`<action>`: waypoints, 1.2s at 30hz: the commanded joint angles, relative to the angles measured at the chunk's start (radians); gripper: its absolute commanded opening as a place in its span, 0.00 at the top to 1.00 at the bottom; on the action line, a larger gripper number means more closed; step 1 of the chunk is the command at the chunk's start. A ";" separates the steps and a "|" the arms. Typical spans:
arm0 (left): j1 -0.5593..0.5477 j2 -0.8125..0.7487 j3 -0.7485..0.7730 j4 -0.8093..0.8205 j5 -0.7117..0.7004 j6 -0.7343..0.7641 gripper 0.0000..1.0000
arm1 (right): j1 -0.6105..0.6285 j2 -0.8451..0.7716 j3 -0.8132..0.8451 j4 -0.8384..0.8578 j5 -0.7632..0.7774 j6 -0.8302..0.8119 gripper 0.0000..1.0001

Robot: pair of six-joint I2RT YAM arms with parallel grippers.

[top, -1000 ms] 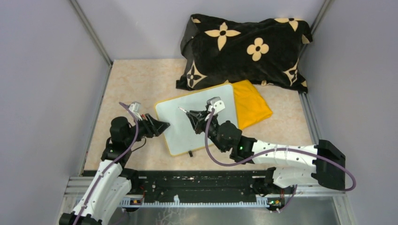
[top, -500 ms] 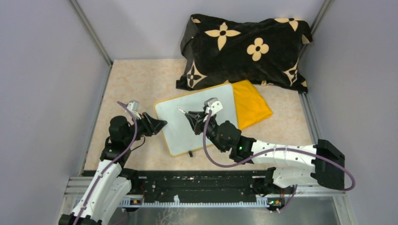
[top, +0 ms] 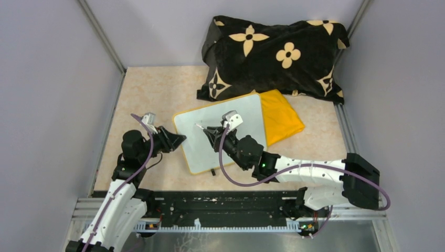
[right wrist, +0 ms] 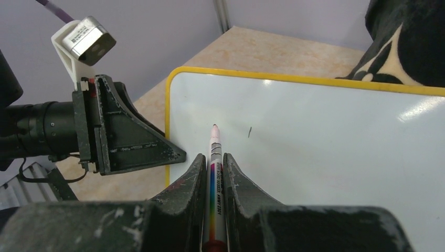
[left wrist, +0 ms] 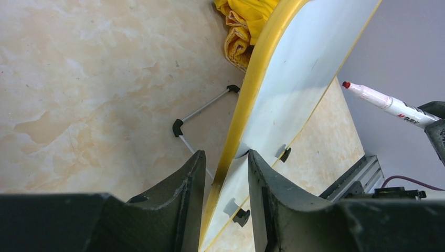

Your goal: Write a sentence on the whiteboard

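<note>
Two roles, operator: your left gripper (left wrist: 225,155) straddles yellow-rimmed flat white whiteboard (right wrist: 315,147) edge, jaws narrow, clamp unclear, likely steadying it; right gripper (right wrist: 214,156) pinches red-tipped white marker (right wrist: 214,142) above it, ready for writing.

1. The whiteboard (top: 220,137) lies in the middle of the table (top: 152,89), its right edge overlapping the cloth (top: 283,121).
2. The pillow (top: 273,55) lies behind both, against the back wall.
3. The left gripper (top: 182,139) sits at the board's left edge, its 2 fingers on either side of the rim.
4. The right gripper (top: 206,130) hangs over the board's left half, with the marker (right wrist: 214,152) between its 2 fingers. The marker's tip is off the surface and points toward the board's back left corner.
</note>
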 commanded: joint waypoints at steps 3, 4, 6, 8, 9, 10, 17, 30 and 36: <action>0.003 -0.016 -0.010 0.024 0.003 0.004 0.61 | -0.010 0.062 0.092 0.079 -0.044 -0.012 1.00; 0.003 -0.017 -0.010 0.023 0.003 0.004 0.61 | -0.010 0.074 0.099 0.078 -0.044 -0.009 1.00; 0.003 -0.019 -0.011 0.023 0.003 0.004 0.62 | -0.012 0.090 0.110 0.075 -0.044 -0.001 1.00; 0.003 -0.021 -0.011 0.023 0.003 0.004 0.64 | -0.017 0.102 0.118 0.074 -0.045 0.010 1.00; 0.003 -0.021 -0.012 0.024 0.003 0.004 0.64 | -0.019 0.108 0.121 0.072 -0.044 0.013 1.00; 0.003 -0.024 -0.012 0.023 0.003 0.004 0.65 | -0.020 0.112 0.123 0.072 -0.043 0.016 1.00; 0.003 -0.024 -0.013 0.025 0.003 0.004 0.67 | -0.028 0.136 0.125 0.047 -0.023 0.030 1.00; 0.003 -0.022 -0.014 0.028 0.004 0.004 0.68 | -0.033 0.116 0.070 -0.002 0.015 0.054 1.00; 0.003 -0.021 -0.013 0.028 0.003 0.004 0.68 | -0.032 0.085 0.018 -0.018 0.038 0.073 1.00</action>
